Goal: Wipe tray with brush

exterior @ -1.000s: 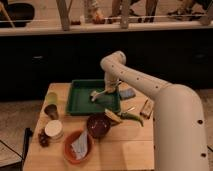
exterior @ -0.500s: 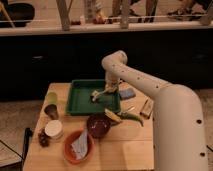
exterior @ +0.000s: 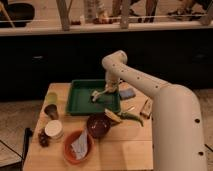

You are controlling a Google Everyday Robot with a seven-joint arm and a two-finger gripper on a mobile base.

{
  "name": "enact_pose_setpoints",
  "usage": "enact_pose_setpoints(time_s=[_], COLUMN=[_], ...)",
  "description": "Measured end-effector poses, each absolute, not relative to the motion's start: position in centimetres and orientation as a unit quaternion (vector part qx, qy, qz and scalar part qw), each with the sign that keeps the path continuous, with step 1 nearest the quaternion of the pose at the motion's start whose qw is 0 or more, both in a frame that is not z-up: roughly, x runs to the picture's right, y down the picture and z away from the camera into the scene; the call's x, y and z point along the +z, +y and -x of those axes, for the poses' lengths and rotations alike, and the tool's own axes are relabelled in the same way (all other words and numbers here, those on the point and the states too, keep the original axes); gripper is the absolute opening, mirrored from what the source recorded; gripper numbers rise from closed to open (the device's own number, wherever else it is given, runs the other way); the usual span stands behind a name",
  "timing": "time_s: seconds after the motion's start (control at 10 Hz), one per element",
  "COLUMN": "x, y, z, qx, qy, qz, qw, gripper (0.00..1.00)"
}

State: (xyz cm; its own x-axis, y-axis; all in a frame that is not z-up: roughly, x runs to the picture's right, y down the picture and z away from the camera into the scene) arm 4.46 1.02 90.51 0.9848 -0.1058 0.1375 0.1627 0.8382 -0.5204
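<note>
**Camera view: gripper down in the tray holding the brush, wiping not visibly finished**

Camera view shows the wooden table (exterior: 125,147) from above and in front, with the green tray (exterior: 79,104) lying at its back, left of centre. The robot's white arm (exterior: 131,76) reaches in from the right and bends down over the tray's right half. The gripper (exterior: 102,92) hangs low over the tray floor, near the right rim. The brush (exterior: 94,95) shows as a pale shape just left of the gripper tip, inside the tray and apparently on or just above its floor. The gripper is clamped on the brush, though how far open it is cannot be told.

A blue block (exterior: 126,93) lies on the table just right of the tray, and a dark bowl (exterior: 90,123) and an orange bowl (exterior: 66,145) stand in front of it.

As a judgement, the task is in its working phase: the brush is in the tray, so fetching looks done. Nothing marks which parts have been wiped. The left half, right beside the brush, probably needs passes yet.
</note>
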Motion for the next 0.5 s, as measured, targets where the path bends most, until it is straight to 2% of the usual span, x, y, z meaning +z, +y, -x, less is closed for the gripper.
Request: enact_pose_setpoints(time_s=[0.5], x=[89.9], y=[1.9], z=[-1.4], qx=[-0.112], qy=[-0.072], qz=[0.279], qw=[0.951], gripper=[0.03])
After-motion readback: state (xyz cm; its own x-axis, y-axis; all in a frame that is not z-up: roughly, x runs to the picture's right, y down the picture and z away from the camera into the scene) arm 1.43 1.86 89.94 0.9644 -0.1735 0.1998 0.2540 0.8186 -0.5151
